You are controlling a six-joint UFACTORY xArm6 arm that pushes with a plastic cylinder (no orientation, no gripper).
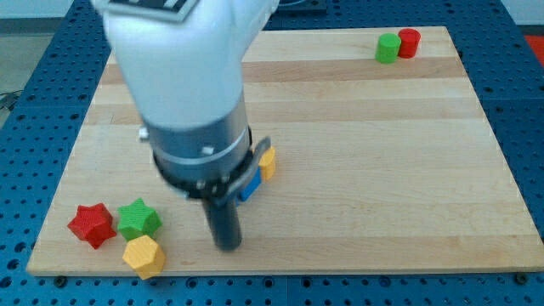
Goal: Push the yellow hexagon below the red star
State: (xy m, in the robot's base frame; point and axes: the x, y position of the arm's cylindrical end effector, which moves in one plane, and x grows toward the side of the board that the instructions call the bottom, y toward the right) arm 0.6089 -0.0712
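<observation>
Camera view has my tip [227, 246] bare, holding nothing, just right of the yellow hexagon [143, 256]. That hexagon sits below-right of the red star [92, 224], so probably lined up to shove it left.

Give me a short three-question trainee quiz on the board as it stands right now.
1. True or false: the yellow hexagon block lies directly below the red star block.
2. Which block touches the red cylinder block at the view's top right? A) blue block B) green cylinder block C) green star block
3. Fill in: my tip stands to the view's ____ of the yellow hexagon block.

Key: 1 false, it sits below the green star block, right of the red star block. 2 B. 3 right.
</observation>
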